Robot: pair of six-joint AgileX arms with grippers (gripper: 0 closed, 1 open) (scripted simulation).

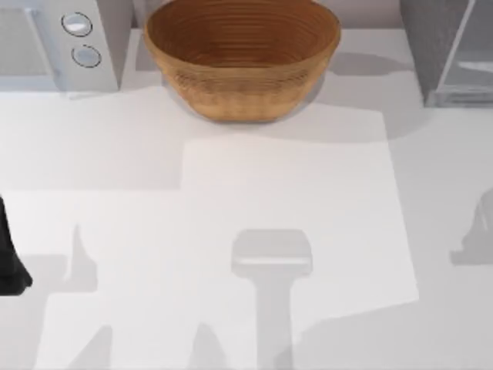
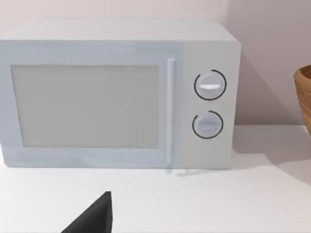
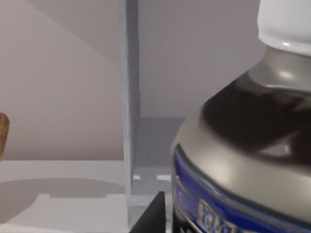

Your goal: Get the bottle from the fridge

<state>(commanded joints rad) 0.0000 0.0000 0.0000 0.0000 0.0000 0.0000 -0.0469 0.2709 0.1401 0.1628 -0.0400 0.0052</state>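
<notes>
Right hand: a dark finger [image 3: 150,216] edges into the right wrist view beside the bottle; whether the right hand is spread or pressed together I cannot tell.
Bottle: the dark-bodied bottle with a white cap and a blue label band [image 3: 243,160] looms very close in front of the right wrist camera, upright, its long axis vertical with the cap on top.
Bearing: the bottle lies straight ahead of the right hand, nearly touching; contact cannot be confirmed.
Fridge: the tall grey fridge with a speckled side and pale glassy panel [image 1: 447,54] stands at the desk's far right corner; its open interior and grey frame [image 3: 130,121] sit just behind the bottle.
Nearer arm: the right, by far.
Left hand: parked at the desk's left edge [image 1: 9,258], a dark finger tip [image 2: 95,218] facing the white two-knob microwave [image 2: 116,94]; spread or closed, I cannot tell.
View difference: the wrist view gives the bottle's body and label; the top view gives the woven wooden bowl [image 1: 243,54] and the white desk [image 1: 293,216].
</notes>
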